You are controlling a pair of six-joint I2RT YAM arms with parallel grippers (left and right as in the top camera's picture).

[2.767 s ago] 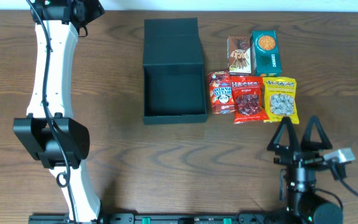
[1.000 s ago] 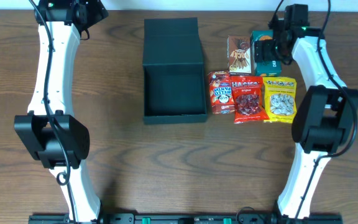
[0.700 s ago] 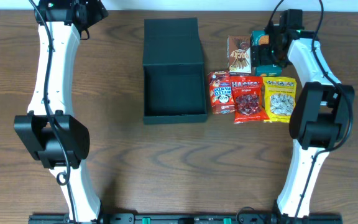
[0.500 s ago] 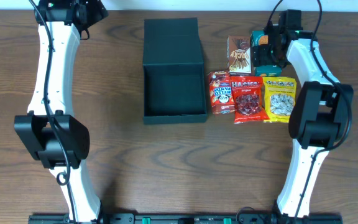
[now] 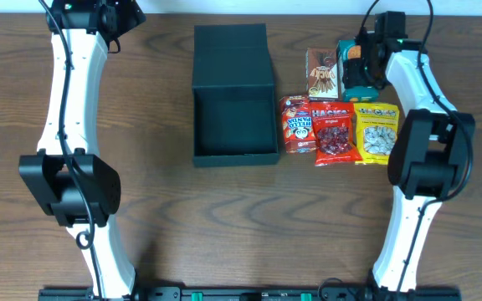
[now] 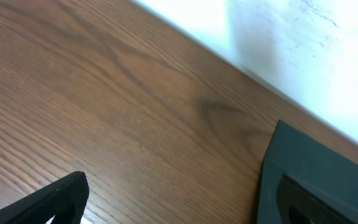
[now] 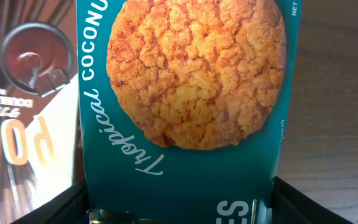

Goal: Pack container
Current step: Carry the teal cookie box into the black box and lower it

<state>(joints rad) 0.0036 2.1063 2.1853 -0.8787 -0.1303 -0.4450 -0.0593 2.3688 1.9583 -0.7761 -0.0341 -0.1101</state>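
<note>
One container (image 5: 234,125), a matte black box, sits left of centre toward the far side of the table (image 5: 166,217), its flap lid (image 5: 231,52) folded flat away on the far side and its inside bare. Just to its right lie five snacks in two rows: a red panda packet (image 5: 295,124), a red gummy bag (image 5: 334,135) and a yellow bag (image 5: 376,132) nearer, a brown chocolate packet (image 5: 321,73) and a teal cookie carton (image 5: 368,84) farther. The right gripper (image 5: 360,60) is down over that carton; its wrist view shows the carton (image 7: 185,124) filling the frame with a dark finger (image 7: 67,202) at each long side, straddling it, though I cannot tell if they press it or merely flank it. The left gripper (image 5: 107,12) hangs at the far left corner, well apart from the snacks, fingers spread wide over bare wood, the box's corner (image 6: 316,177) just in sight. By my reading nothing is packed, and the first pick is under way but not yet gripped. Next calls for a firm pinch on the carton, a clean lift clear of the chocolate packet beside it, and a carry left into the open box.
</note>
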